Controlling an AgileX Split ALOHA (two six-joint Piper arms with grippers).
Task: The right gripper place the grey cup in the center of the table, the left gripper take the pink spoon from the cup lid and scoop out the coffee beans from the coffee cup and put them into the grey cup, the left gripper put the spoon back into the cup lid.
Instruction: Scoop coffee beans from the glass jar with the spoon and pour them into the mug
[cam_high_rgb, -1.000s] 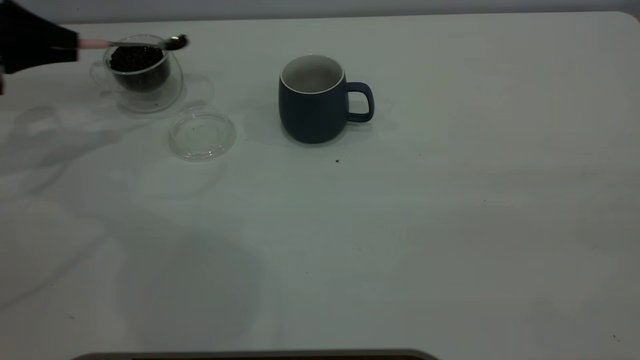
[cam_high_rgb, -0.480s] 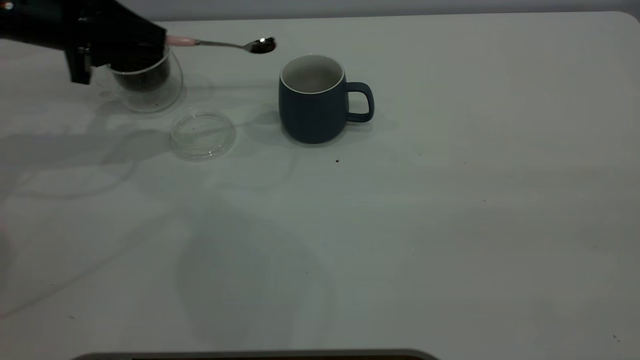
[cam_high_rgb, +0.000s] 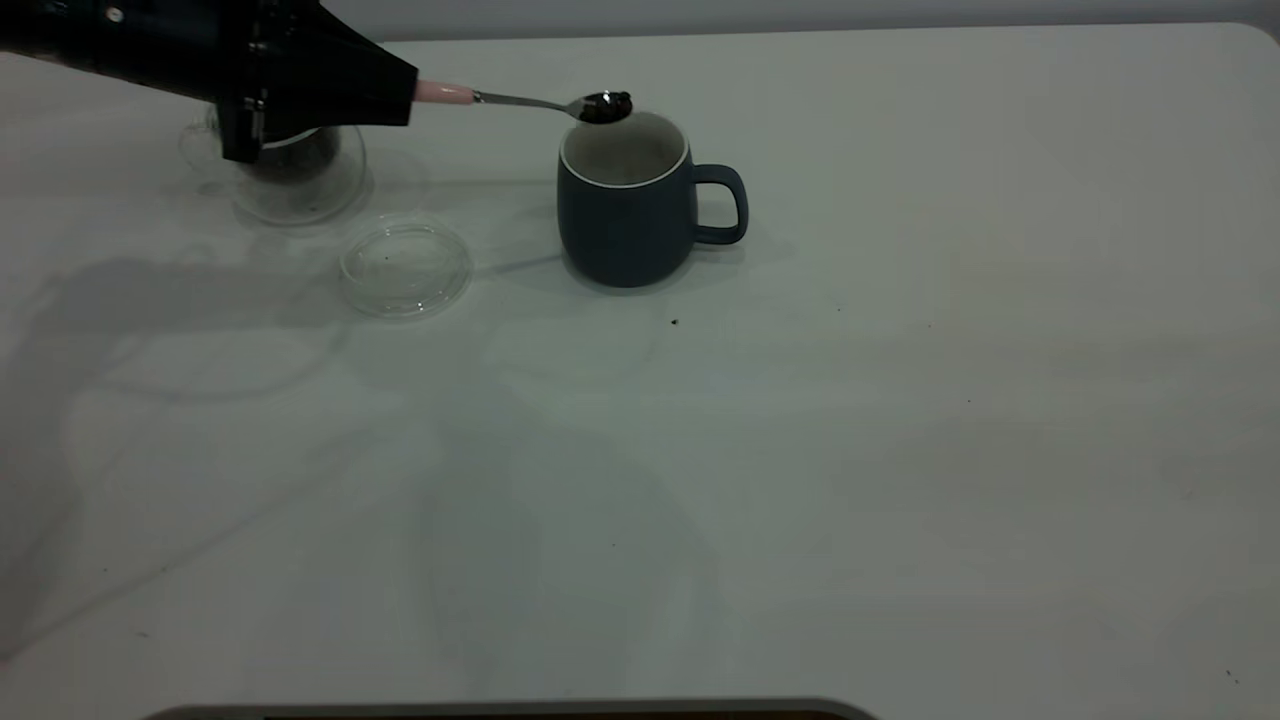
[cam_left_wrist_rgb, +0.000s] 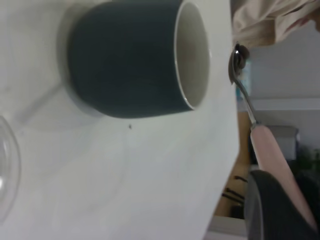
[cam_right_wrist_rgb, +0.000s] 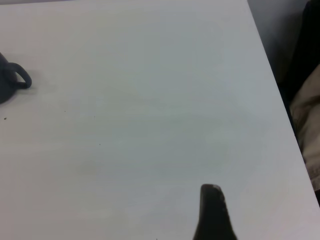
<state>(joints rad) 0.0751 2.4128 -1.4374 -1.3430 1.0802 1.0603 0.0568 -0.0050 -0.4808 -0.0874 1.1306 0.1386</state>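
The spoon (cam_high_rgb: 520, 100) has a pale pink handle, a thin metal neck and a shiny bowl that carries a small dark load of beans (cam_high_rgb: 608, 103). It is held nearly level in the air, its bowl just above the far left part of the mug's rim. The mug (cam_high_rgb: 630, 200) is rounded, dark blue-grey outside and white inside with a thin white rim, and its loop handle points away from the spoon. It stands upright on the white tabletop (cam_high_rgb: 900, 450). No beans show inside it.

The left claw (cam_high_rgb: 400, 95) is clamped on the end of the pink handle, to the left of the mug and above the glass cup (cam_high_rgb: 290, 170). That cup is clear and double-walled with dark beans inside; the black claw body hides its top. The lid (cam_high_rgb: 405, 268), a flat clear disc with a raised rim, lies flat to the front left of the mug, apart from both the mug and the cup.

To the right of the mug and in front of it the tabletop is bare but for a few dark specks, one just before the mug's base. The tabletop's far edge runs close behind the mug. The right claw (cam_right_wrist_rgb: 212, 212) shows only as one dark tip over the tabletop well right of the mug, near the right edge; I cannot tell whether it is apart or together.
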